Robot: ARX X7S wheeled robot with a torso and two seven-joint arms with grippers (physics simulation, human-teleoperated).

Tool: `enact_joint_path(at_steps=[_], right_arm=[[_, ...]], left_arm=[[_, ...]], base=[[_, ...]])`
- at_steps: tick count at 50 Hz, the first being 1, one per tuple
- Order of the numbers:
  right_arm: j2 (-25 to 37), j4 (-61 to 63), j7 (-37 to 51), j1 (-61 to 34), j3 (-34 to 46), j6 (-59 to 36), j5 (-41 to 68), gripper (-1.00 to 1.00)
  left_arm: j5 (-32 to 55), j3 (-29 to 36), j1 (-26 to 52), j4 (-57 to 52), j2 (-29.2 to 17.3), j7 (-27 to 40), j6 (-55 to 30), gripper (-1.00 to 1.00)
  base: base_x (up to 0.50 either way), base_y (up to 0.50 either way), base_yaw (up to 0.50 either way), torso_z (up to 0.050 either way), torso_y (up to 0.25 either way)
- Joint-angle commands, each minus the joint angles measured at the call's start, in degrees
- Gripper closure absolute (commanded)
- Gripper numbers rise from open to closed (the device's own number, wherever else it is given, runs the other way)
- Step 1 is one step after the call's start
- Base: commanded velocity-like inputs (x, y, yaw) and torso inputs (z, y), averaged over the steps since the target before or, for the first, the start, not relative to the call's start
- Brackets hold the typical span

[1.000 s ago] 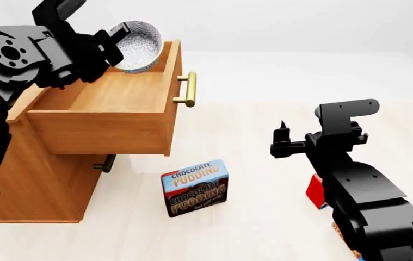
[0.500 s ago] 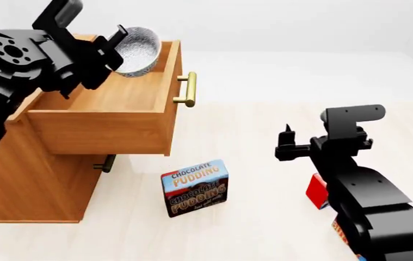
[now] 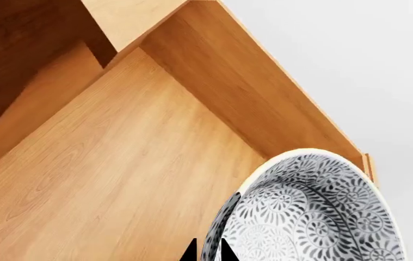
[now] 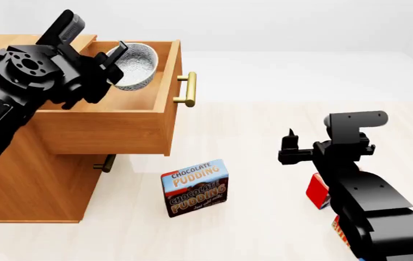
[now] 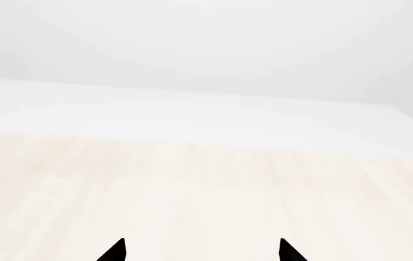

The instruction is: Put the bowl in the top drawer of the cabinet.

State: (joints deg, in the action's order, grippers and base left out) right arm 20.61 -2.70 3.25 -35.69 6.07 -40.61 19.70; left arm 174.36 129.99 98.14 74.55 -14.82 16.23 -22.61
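Left tool [image 4: 116,61] clamped on rim of small white grey-blue patterned bowl [image 4: 135,66], tilted inside pulled-out light-brown wooden top drawer [image 4: 104,128] of boxy cabinet [image 4: 28,185]. Placing step; next, probably lower, level, release. Right tool [image 5: 200,251] spread, idle.

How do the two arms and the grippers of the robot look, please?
Both arms are matte black with blocky, angular links. The left arm has a round joint face with small bolt holes. The left gripper and right gripper end in thin, pointed black fingertips. No cables or markings show.
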Motion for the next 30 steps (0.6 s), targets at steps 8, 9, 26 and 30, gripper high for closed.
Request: enact_joint_path(at_steps=[8,9,26,30], right_arm=[[0.33,-1.00,-0.21,0.42,-0.12,0.81,0.24,-1.00],[0.38,-1.04,-0.23,0.42,-0.12,0.83,0.26,-1.00],[0.67,-2.00,-0.59,0.46,0.24,1.24,0.35,-1.00],[0.62,-2.15,-0.47,0.46,0.29,1.32,0.33,-1.00]], left_arm=[[3.48,2.07,-0.73,0.43,0.72,4.10,2.85,1.00],[3.39,2.16,-0.71,0.43,0.81,4.55,3.07,1.00],[3.72,1.06,-1.81,0.43,1.17,9.36,4.83,1.00],[3.55,0.60,-1.87,0.43,1.07,9.69,5.09,1.00]], base=[[0.00,0.00,0.00,0.000,0.000],[0.00,0.00,0.00,0.015,0.000],[0.00,0.00,0.00,0.000,0.001],[0.00,0.00,0.00,0.000,0.000]])
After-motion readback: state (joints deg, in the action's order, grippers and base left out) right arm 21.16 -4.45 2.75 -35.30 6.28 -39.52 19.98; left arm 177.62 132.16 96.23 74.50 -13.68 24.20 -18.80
